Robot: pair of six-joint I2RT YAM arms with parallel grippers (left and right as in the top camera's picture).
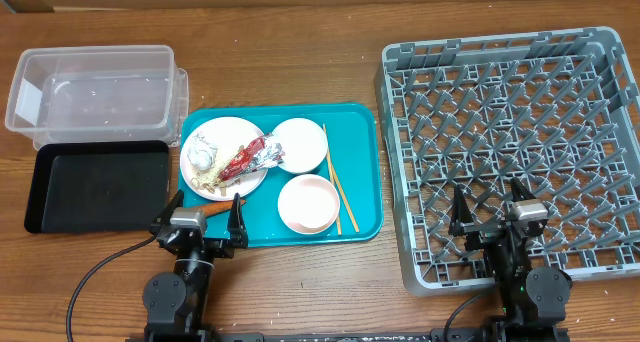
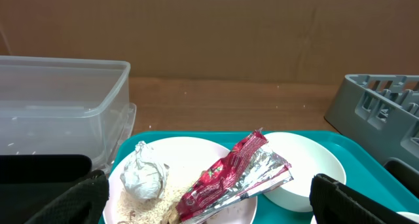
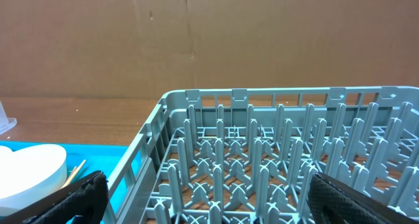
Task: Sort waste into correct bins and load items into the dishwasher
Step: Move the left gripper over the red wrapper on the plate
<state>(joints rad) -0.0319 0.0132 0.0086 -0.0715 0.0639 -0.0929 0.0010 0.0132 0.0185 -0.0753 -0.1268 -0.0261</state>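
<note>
A white plate (image 1: pixel 232 132) on the teal tray (image 1: pixel 360 132) holds a red wrapper (image 1: pixel 250 157), a crumpled foil ball (image 1: pixel 202 154) and rice (image 1: pixel 210 184). A carrot (image 1: pixel 222 208) lies at the plate's near edge. Two bowls (image 1: pixel 300 145) (image 1: pixel 308 204) and chopsticks (image 1: pixel 340 182) lie to its right. My left gripper (image 1: pixel 198 222) is open and empty at the tray's near edge, facing the wrapper (image 2: pixel 236 171) and foil ball (image 2: pixel 144 175). My right gripper (image 1: pixel 493 214) is open and empty over the near edge of the grey dish rack (image 1: pixel 515 102). No cup is in view.
A clear tub (image 1: pixel 95 87) stands at the back left, with a black tray (image 1: pixel 100 187) in front of it. The left wrist view shows the tub (image 2: pixel 59 112) and the rack corner (image 2: pixel 380 106). The right wrist view shows rack pegs (image 3: pixel 275 152) and a bowl (image 3: pixel 33 171).
</note>
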